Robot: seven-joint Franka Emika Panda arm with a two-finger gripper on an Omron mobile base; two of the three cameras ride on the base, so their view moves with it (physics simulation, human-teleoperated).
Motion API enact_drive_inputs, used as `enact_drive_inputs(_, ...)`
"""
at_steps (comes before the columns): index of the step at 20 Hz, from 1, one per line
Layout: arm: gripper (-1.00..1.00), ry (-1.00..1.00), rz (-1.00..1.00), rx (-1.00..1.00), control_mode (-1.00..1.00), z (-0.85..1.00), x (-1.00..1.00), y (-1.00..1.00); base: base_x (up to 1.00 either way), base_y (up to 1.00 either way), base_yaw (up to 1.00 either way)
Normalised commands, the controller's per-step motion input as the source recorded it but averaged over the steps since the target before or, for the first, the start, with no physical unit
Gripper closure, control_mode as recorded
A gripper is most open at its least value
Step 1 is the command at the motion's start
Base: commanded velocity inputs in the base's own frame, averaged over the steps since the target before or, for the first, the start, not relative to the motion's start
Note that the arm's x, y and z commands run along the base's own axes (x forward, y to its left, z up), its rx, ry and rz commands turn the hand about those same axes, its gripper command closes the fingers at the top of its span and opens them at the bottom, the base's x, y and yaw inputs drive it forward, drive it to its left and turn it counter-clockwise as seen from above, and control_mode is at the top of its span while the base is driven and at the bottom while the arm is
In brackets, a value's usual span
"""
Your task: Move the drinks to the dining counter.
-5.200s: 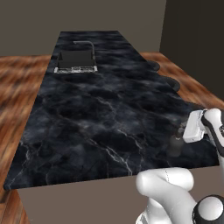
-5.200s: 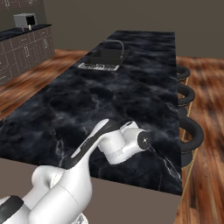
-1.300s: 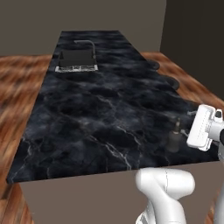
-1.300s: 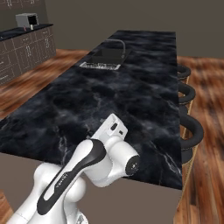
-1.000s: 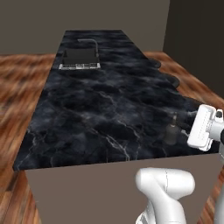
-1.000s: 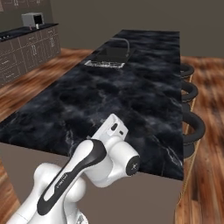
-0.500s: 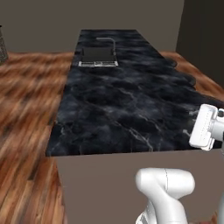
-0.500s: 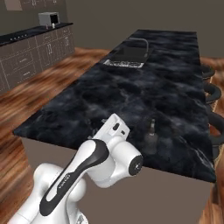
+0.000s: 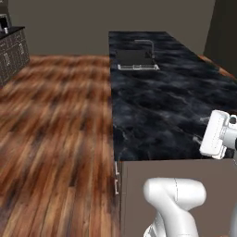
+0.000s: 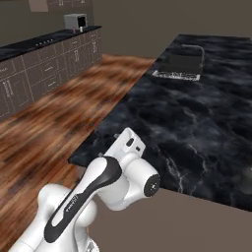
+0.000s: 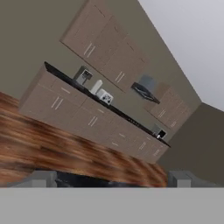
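Arm is seen at the near end of the dining counter, elbow below the counter's short end and hand raised level with the near right part of the top. In the hand view the claw is spread wide, fingertips near opposite sides of the picture, nothing between them. In the left base view two small dark stubs on the hand's left side are probably those fingers, too small to be sure.

In the right base view the arm is folded in front of the counter's near corner, hand above the edge of the dining counter.

The black white-veined top is seen running away from the base. Sink is set into its far half, faucet on the side of the basin. Same sink and faucet are seen from the right.

Wood floor lies left of the counter.

Farthest: base cabinets under a dark worktop along the wall, toaster oven on it. The hand view is aimed there, rolled: wall cabinets, range hood, toaster oven.
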Motion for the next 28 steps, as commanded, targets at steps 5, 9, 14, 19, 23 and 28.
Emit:
enact_drive_inputs(5, -1.0, 0.0, 0.0, 0.0, 1.0, 0.0, 0.0, 0.0, 0.0, 1.0, 0.07)
enact_drive_inputs(9, -1.0, 0.0, 0.0, 0.0, 1.0, 0.0, 0.0, 0.0, 0.0, 1.0, 0.07)
enact_drive_inputs(14, -1.0, 0.0, 0.0, 0.0, 1.0, 0.0, 0.0, 0.0, 0.0, 1.0, 0.07)
enact_drive_inputs(19, -1.0, 0.0, 0.0, 0.0, 1.0, 0.0, 0.0, 0.0, 0.0, 0.98, 0.06)
enact_drive_inputs(23, -1.0, 0.0, 0.0, 0.0, 1.0, 0.0, 0.0, 0.0, 0.02, 0.91, 0.06)
enact_drive_inputs(28, -1.0, 0.0, 0.0, 0.0, 1.0, 0.0, 0.0, 0.0, 0.24, 0.76, 0.05)
